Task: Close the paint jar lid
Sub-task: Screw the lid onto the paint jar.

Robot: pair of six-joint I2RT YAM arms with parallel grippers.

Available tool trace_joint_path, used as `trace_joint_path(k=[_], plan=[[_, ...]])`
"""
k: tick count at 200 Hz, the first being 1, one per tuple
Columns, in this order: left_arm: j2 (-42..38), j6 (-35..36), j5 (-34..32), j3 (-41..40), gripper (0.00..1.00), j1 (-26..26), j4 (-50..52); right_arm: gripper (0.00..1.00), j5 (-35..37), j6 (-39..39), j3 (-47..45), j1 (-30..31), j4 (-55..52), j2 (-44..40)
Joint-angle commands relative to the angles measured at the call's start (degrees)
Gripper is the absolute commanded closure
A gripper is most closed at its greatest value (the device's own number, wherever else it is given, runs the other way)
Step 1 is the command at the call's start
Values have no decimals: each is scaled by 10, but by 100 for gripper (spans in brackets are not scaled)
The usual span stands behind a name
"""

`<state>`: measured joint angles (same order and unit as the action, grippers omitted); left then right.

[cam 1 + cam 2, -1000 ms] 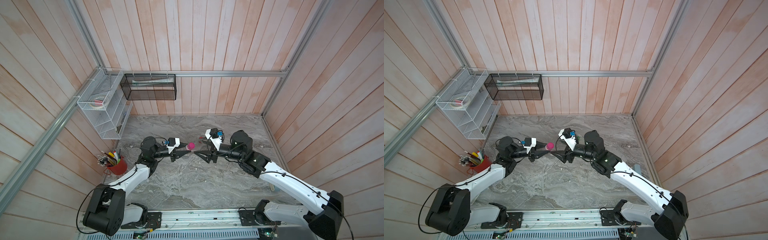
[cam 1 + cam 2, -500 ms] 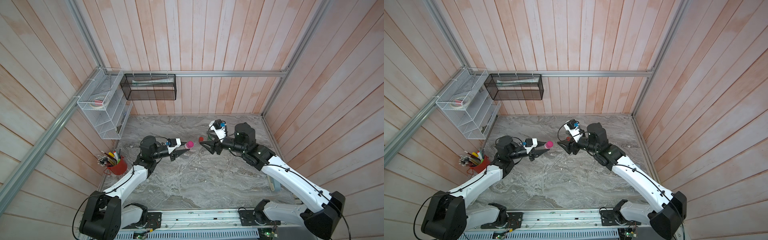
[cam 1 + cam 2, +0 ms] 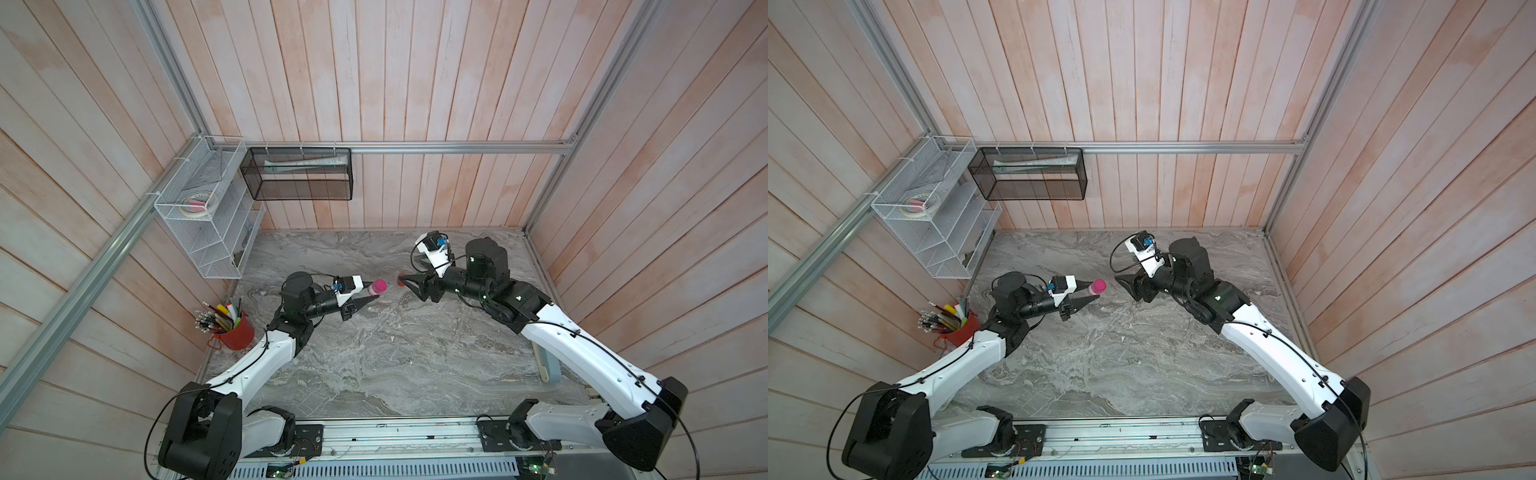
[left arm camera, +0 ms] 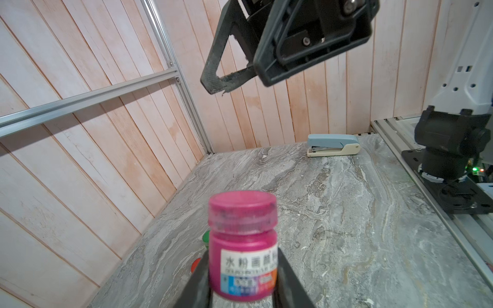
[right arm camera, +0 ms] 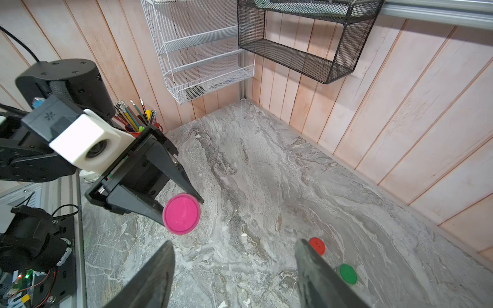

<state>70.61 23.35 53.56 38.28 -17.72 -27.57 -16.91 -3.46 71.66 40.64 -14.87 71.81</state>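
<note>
Left wrist view has my left pincer closed tight on the body of the pink paint jar, which I hold in the air over the surface, a little left of its middle and clear of every edge. Its pink lid sits on the neck and looks level, though I cannot tell how tightly it is screwed down. The jar's long axis runs along my left fingers, bottom toward my wrist and lid end pointing out at my right arm, tipped somewhat upward. In the right wrist view the lid's flat face looks almost straight at that camera. A second ago my right pincer was close up at that lid. Now it has drawn back toward the right edge and stands just a little apart from the jar, jaws spread and holding nothing. I take that to mean the turning is done or paused, and the closing is near its end. Below that pincer on the surface lie a red cap and a green cap, and a stapler rests by the right edge.
</note>
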Motion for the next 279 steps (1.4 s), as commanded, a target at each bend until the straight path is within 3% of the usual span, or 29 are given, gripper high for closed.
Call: trace_joint_path(k=[1, 53, 93, 208, 279], plan=[[-12, 16, -22, 1, 65, -7, 14, 28, 11, -9, 11, 7, -18, 7], [-18, 43, -85, 2, 65, -19, 36, 29, 14, -16, 39, 38, -32, 18], [-21, 45, -99, 1, 65, -24, 34, 37, 17, -11, 51, 55, -39, 38], [-28, 40, -54, -9, 65, -25, 13, 37, -37, 16, 47, 53, -4, 96], [-27, 40, -52, -10, 65, -25, 13, 45, -67, 23, 41, 40, 10, 97]])
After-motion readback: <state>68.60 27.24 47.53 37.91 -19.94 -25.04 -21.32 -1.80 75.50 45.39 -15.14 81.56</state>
